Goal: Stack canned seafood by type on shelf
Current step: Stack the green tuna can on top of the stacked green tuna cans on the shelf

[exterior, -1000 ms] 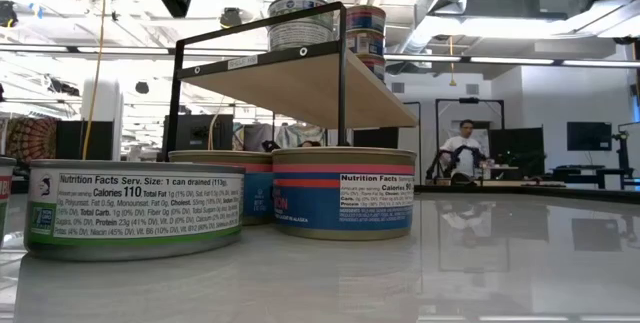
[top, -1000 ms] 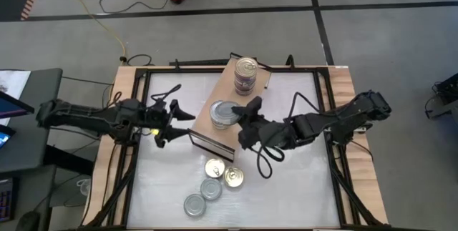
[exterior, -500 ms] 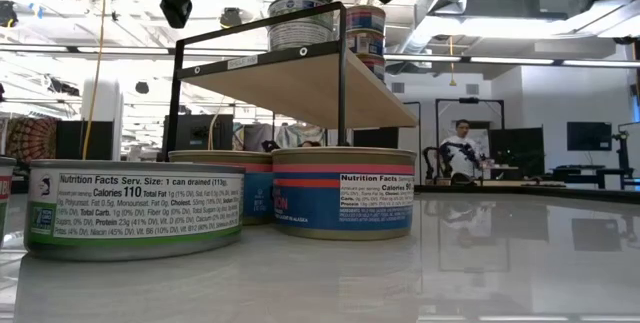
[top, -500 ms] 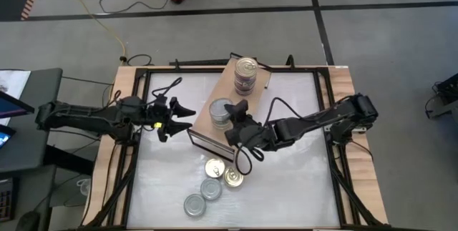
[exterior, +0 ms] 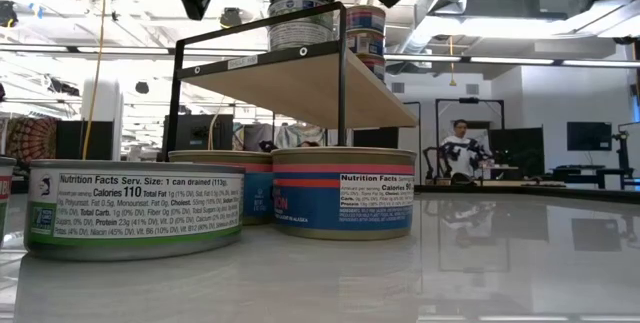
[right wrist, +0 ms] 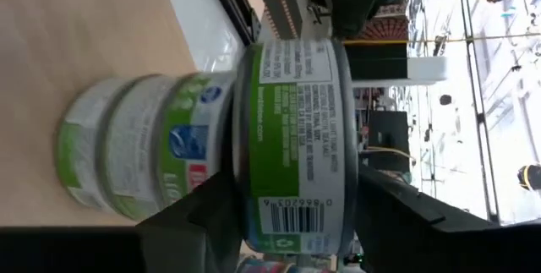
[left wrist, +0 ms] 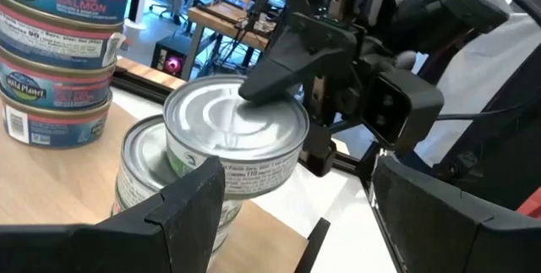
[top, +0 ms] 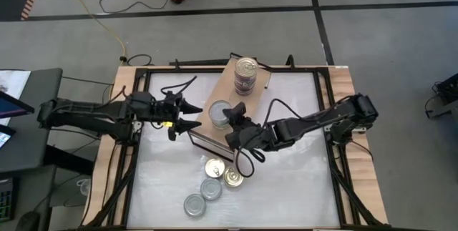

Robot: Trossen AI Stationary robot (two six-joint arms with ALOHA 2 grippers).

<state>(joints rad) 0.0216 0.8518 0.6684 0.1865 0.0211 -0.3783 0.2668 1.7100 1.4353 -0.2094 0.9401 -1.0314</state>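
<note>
Nearest on the glossy white desk (top: pixel 286 188) lie four flat round tins (top: pixel 212 182), gold and silver-grey lids mixed. Behind them, on the pale wooden shelf (top: pixel 223 88), the right tool (top: pixel 230 119) has its dark fingers spread round the silver-lidded, green-labelled top can (left wrist: pixel 235 138) of a short stack. The left tool (top: pixel 187 115) hovers beside it, spread and empty. Farthest stands a taller gold-lidded stack (top: pixel 245 76)

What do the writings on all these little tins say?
"Nutrition Facts Serv. Size: 1 can drained (113g)" and "Calories 110": green-banded can nearest the low camera.
"Nutrition Facts": blue-and-red can beside it; the smaller print is too small to read.
"WILD PLANET" and "SALMON": far stack of cans on the shelf.
Barcode digits on the can between the right pincer's fingers: too blurred.
</note>
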